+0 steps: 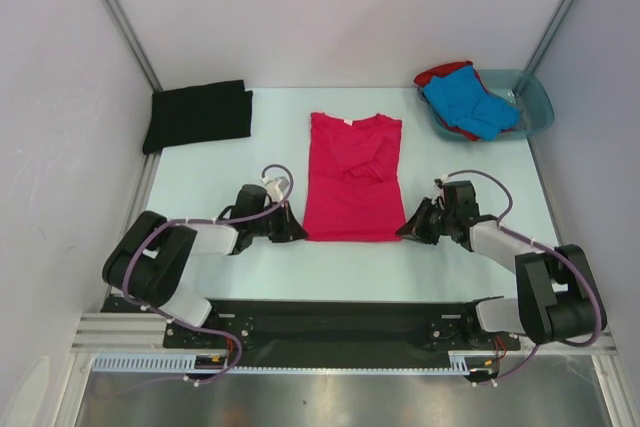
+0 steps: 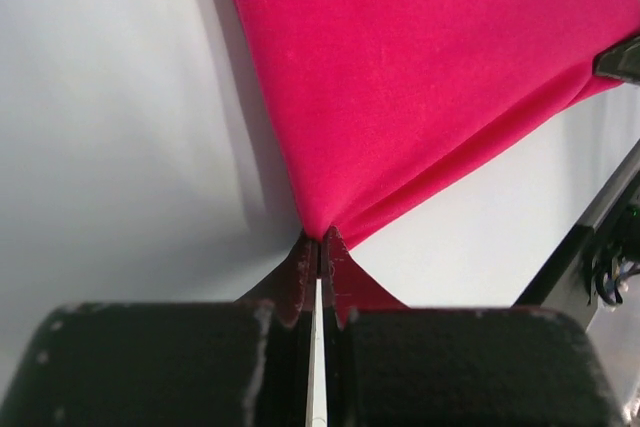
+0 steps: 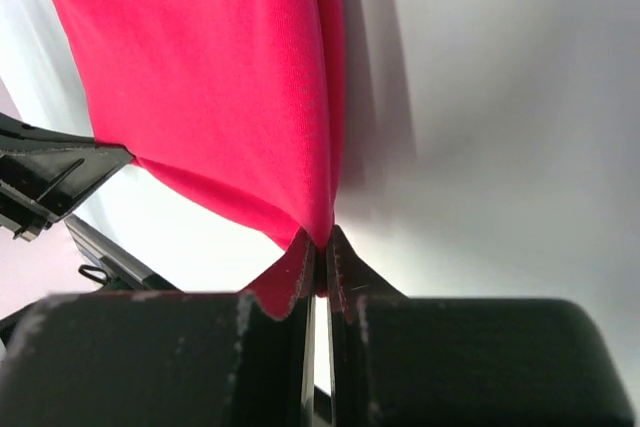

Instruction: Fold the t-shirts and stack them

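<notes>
A magenta-pink t-shirt (image 1: 353, 177) lies in the middle of the table, sleeves folded in, collar at the far end. My left gripper (image 1: 301, 234) is shut on its near left hem corner (image 2: 322, 227). My right gripper (image 1: 403, 232) is shut on the near right hem corner (image 3: 322, 232). The cloth (image 2: 430, 77) stretches away from both pairs of fingers. A black t-shirt (image 1: 198, 115) lies folded at the far left. A blue t-shirt (image 1: 472, 107) lies on top of a red one (image 1: 437, 74) in the teal basin (image 1: 538, 105).
The basin stands at the far right corner. White walls with metal posts close in the table on the left, right and back. The arms' base rail (image 1: 330, 322) runs along the near edge.
</notes>
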Controlling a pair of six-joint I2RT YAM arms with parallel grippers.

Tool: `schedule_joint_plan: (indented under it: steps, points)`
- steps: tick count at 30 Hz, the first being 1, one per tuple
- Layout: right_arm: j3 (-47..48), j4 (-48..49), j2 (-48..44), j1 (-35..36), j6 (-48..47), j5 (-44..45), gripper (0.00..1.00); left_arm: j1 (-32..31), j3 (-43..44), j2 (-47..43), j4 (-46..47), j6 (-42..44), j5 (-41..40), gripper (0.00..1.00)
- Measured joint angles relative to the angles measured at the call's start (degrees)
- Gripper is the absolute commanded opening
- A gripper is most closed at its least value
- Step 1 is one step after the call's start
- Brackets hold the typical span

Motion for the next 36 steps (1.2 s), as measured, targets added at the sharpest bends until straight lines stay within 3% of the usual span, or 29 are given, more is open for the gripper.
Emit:
schedule_joint_plan:
  steps: [13, 23, 28, 36]
  points:
    - [-5.29, -16.33, -20.17, 3.13, 1.36, 3.04, 0.0, -10.93, -5.35, -11.23, -8.85, -3.15, -3.96, 0.0]
    - [-6.47, -27.56, -37.86, 16.26, 9.05, 9.84, 0.0, -14.8, -7.23, -37.18, -27.89, -6.58, -9.94, 0.0]
    - [-2.99, -30.29, -38.16, 20.31, 9.99, 14.58, 0.0, -14.93, -3.17, -41.18, -34.95, -7.04, -12.79, 0.0]
    - [7.72, -30.47, -28.72, 20.65, 4.52, 21.42, 0.0, -14.99, 4.5, -33.59, -37.92, -5.9, -16.09, 0.0]
